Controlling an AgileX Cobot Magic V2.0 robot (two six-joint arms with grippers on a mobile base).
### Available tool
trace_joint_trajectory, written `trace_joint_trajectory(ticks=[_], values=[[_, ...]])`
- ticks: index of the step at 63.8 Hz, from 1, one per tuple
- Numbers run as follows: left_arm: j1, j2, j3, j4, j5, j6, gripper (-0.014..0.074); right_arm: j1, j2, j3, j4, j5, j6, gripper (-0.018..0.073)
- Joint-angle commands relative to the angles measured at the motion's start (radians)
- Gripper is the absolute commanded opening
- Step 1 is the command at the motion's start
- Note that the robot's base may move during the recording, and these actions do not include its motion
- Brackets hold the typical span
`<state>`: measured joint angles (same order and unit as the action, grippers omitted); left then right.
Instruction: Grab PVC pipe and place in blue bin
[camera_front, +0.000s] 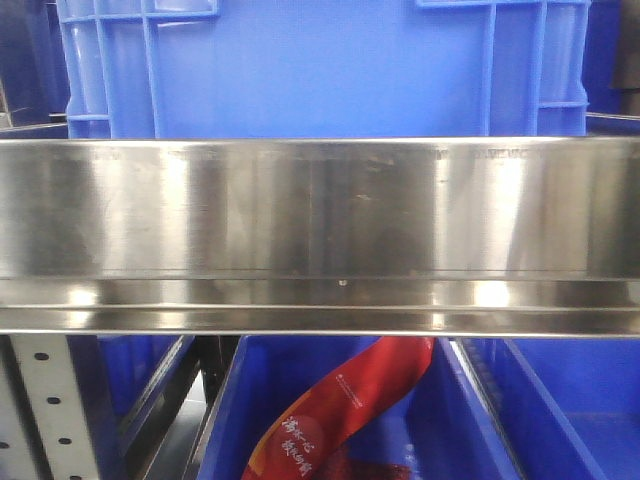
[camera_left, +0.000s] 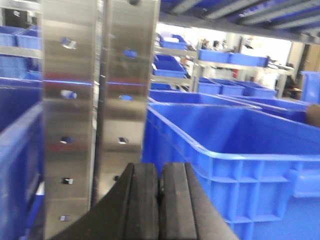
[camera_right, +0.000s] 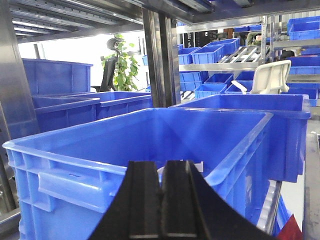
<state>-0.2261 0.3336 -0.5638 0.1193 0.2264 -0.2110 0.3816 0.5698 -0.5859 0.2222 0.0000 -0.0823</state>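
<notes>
In the right wrist view my right gripper is shut and empty, just in front of a large blue bin. A little of something white shows inside the bin just past the fingers; I cannot tell whether it is the PVC pipe. In the left wrist view my left gripper is shut and empty, facing a steel shelf upright with a blue bin to its right. No gripper shows in the front view.
The front view is filled by a steel shelf beam, a blue bin above it, and below it a blue bin holding a red packet. More blue bins stand on racks behind.
</notes>
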Motion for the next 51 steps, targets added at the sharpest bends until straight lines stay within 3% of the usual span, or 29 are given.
trace_joint_trajectory(ticks=[1,39,46,51], values=[[0.015,-0.009,0.003,-0.005,-0.005,-0.002,-0.0111,-0.001,-0.005,0.003,-0.012,-0.029,-0.007,-0.0169],[0.015,-0.009,0.003,-0.005,-0.005,-0.002,-0.0111,-0.001,-0.015,0.01,-0.012,0.016,-0.007,-0.0169],[0.015,-0.009,0.003,-0.005,-0.005,-0.002,-0.0111,-0.008,-0.071,0.092,-0.018,-0.009,-0.007,-0.0169],[0.015,-0.009,0.003,-0.005,-0.005,-0.002,-0.0111,-0.057,-0.127,0.193,-0.018,-0.089,-0.007,-0.0169]])
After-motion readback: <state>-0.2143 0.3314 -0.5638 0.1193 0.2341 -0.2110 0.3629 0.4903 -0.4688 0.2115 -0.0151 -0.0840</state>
